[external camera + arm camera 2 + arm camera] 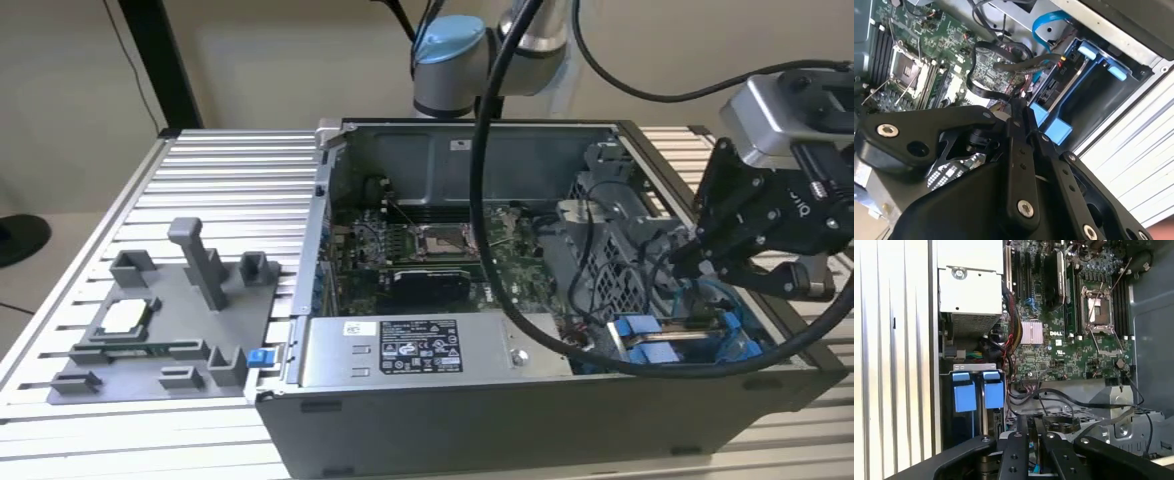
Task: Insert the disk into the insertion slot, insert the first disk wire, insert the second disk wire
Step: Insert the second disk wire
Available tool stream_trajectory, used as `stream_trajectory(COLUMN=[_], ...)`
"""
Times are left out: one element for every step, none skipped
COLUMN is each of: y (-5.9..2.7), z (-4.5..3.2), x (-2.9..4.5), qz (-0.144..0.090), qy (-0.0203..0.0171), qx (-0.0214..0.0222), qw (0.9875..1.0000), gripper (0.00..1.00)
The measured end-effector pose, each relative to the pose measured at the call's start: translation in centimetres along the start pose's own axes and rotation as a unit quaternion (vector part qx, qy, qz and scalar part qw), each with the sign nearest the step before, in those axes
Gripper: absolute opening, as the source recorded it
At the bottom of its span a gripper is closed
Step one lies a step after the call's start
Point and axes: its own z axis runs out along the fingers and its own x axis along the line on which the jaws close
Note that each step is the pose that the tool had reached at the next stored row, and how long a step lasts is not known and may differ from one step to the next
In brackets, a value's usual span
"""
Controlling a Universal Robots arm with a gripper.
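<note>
I'm looking at the open computer case (441,400) on the slatted metal table (134,180), with the motherboard (427,250) in its floor and the grey metal box with a white sticker (414,350) along the near wall. At the case's corner on the exterior view's right sits the insertion slot (694,340), its blue rails and tabs plain to see; in the second wrist view it reads as a blue-framed bay (1079,85) with a blue ribbon wire (1046,25) curling just beside it. The disk (979,400) appears to be seated already, standing on edge in that bay with its two blue tabs up, long axis running along the case wall. My gripper (727,270) hangs just above and beside the slot, so the bay lies straight below and slightly ahead of the fingertips. In both wrist views the fingers (1026,440) are closed on a black cable.
</note>
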Motion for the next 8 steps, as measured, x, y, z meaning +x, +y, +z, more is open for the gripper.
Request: stream_trajectory(y=[0.18, 0.38, 0.55, 0.76, 0.97, 1.18, 1.39, 1.57], z=[0.02, 0.05, 0.06, 0.09, 0.11, 0.15, 0.17, 0.19], x=[0.02, 0.05, 0.07, 0.08, 0.1, 0.12, 0.13, 0.15], qz=[0.0, -0.001, -0.002, -0.003, -0.004, -0.007, -0.009, -0.011], qy=[0.0019, 0.0039, 0.0059, 0.0078, 0.0091, 0.0101, 0.0112, 0.0124], qx=[0.0016, 0.0038, 0.0065, 0.0115, 0.0178, 0.0253, 0.0331, 0.0414], qw=[1.0, 1.0, 1.0, 0.9999, 0.9998, 0.9996, 0.9994, 0.999], gripper=[0.0, 0.0, 0.0, 0.0, 0.0, 0.0, 0.0, 0.0])
